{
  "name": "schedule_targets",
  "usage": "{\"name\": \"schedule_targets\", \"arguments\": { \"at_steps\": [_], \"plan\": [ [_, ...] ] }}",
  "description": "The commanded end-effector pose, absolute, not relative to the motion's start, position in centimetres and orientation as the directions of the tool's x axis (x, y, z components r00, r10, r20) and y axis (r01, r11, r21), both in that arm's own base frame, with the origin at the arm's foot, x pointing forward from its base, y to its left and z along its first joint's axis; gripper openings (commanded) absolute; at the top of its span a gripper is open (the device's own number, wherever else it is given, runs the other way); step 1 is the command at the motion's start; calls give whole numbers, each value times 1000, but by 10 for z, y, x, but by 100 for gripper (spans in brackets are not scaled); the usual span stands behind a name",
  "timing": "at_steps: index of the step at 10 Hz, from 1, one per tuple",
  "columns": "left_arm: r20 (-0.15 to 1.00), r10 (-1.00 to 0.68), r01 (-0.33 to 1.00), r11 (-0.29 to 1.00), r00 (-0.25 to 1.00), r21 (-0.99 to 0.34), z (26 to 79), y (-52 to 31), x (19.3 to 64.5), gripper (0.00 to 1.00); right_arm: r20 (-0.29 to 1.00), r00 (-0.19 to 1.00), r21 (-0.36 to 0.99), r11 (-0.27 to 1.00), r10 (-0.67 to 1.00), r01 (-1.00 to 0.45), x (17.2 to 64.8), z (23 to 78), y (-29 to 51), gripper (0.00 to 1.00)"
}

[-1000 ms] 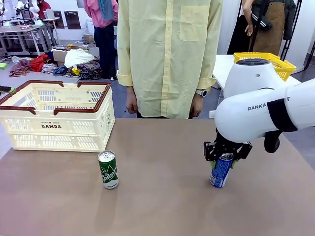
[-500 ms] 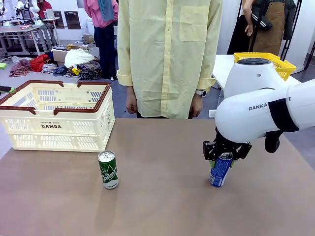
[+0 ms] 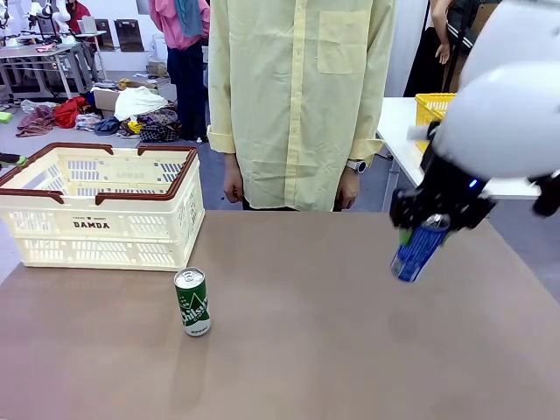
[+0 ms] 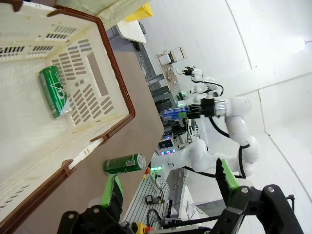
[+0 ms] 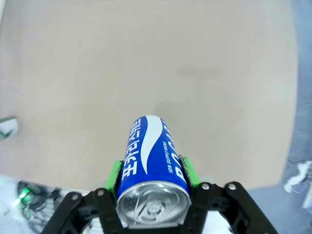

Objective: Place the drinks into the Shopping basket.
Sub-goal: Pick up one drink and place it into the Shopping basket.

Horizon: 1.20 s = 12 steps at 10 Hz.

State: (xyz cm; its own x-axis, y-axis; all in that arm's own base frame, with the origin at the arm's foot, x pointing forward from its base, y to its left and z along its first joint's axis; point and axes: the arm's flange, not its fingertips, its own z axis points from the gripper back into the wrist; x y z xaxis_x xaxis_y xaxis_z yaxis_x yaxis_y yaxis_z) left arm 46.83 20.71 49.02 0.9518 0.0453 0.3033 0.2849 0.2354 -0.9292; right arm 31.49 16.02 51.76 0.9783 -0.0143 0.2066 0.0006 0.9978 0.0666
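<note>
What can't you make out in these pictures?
- Front view: the floor of the Shopping basket, hidden by its near wall.
- Front view: the lettering on the blue can held in the right hand, which is blurred.
- Right wrist view: most of the green can, cut off by the left edge.

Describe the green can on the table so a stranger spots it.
On the table, find the cream basket with the brown rim at left. Before its near right corner stands a green can, upright; the blue can hangs tilted in the right pincer.
</note>
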Motion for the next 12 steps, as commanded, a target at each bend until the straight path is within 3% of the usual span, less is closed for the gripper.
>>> {"name": "schedule_targets", "arguments": {
  "at_steps": [1,2,7,9,12],
  "plan": [
    [304,44,285,239,952,-928,493,206,466,100,165,986,188,981,14,-45,310,538,138,0],
    [304,44,285,239,952,-928,493,206,466,100,207,978,67,998,-14,1,315,518,160,0],
    [304,44,285,239,952,-928,493,206,466,100,205,979,35,999,-19,12,305,518,159,0],
    [304,44,285,239,952,-928,493,206,466,100,304,951,-48,998,60,-48,342,528,223,0],
    [304,44,285,239,952,-928,493,206,466,100,269,931,-128,967,247,-220,413,503,367,0]
  ]
}}
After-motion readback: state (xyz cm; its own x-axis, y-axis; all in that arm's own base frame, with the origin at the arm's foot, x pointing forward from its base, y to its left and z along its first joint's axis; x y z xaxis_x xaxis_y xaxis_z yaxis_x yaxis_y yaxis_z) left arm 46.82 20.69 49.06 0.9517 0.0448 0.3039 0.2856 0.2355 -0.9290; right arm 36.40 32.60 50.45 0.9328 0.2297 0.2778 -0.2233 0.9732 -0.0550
